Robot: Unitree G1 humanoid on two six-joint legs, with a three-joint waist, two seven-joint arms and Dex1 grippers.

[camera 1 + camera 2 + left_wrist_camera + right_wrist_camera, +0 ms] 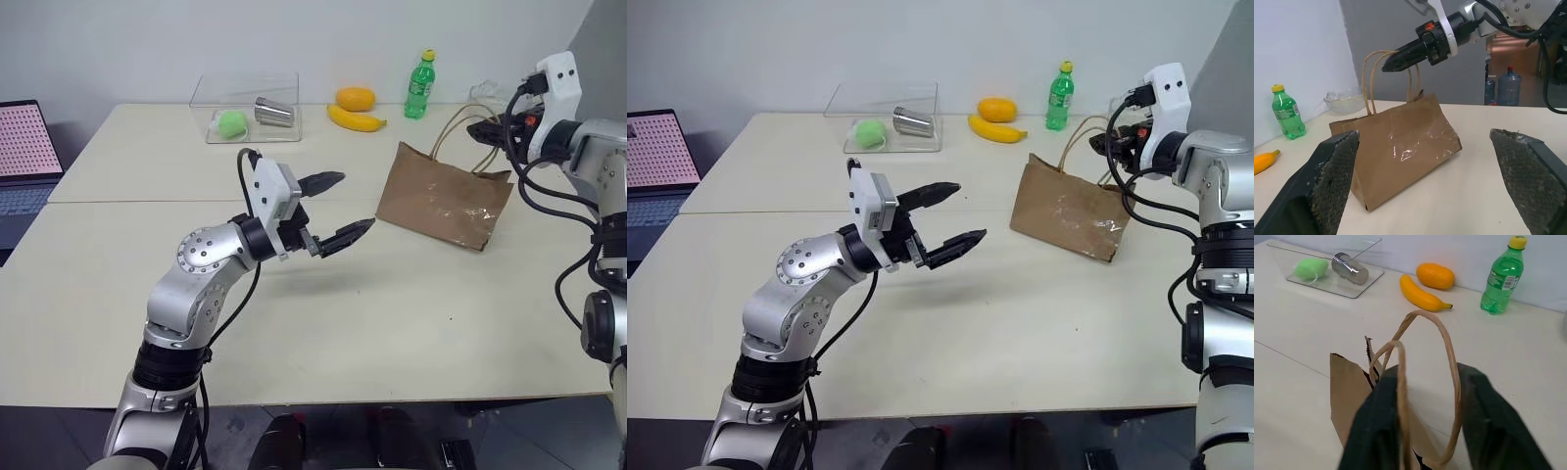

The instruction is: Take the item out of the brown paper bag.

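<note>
The brown paper bag (443, 199) lies tilted on the right part of the table (323, 323), its tan loop handles (1442, 382) rising toward the far side; the ketchup bottle cannot be seen. The right gripper (1400, 58) is at the handles, its fingers nearly together around the loops. The left gripper (341, 209) hovers wide open left of the bag, holding nothing. Farther back stand a green soda bottle (420, 86), a banana (355, 119) and a clear tray (250, 110).

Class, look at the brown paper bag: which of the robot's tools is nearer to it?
Right. The right tool is at the handles above the brown paper bag; the left tool hovers over the table, apart from the bag's side.
</note>
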